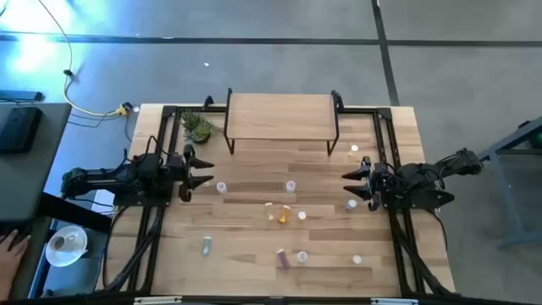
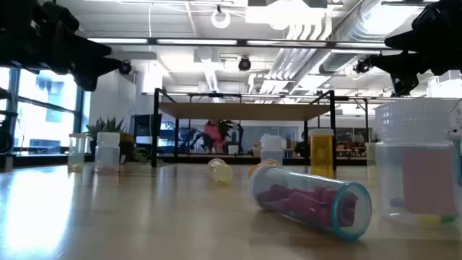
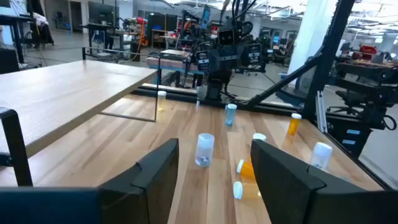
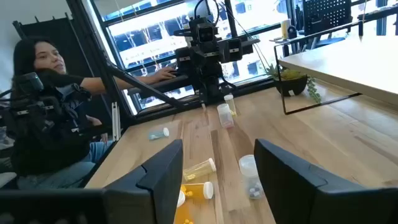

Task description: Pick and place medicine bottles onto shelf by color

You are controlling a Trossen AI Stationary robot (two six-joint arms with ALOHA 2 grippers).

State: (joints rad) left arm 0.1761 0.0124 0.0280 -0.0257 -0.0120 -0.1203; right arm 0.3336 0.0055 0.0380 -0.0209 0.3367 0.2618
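The medicine bottles lie scattered on the table in front of the shelf (image 1: 279, 119), whose top is bare. Some stand upright, such as the clear ones (image 1: 222, 187) (image 1: 290, 185). Some lie on their sides, such as the yellow and orange ones (image 1: 278, 213) and a purple one (image 1: 282, 258) (image 2: 310, 198). My left gripper (image 1: 203, 169) (image 3: 214, 180) is open and empty at the table's left, above the surface. My right gripper (image 1: 351, 185) (image 4: 214, 180) is open and empty at the table's right, near a clear bottle (image 1: 351, 204).
A small potted plant (image 1: 199, 127) stands at the shelf's left end. One bottle (image 1: 355, 150) stands near the shelf's right legs. Black frame rails (image 1: 157, 212) run along both table sides. A person (image 4: 43, 112) sits beyond the table's left edge, with a hand (image 1: 13, 246) showing there.
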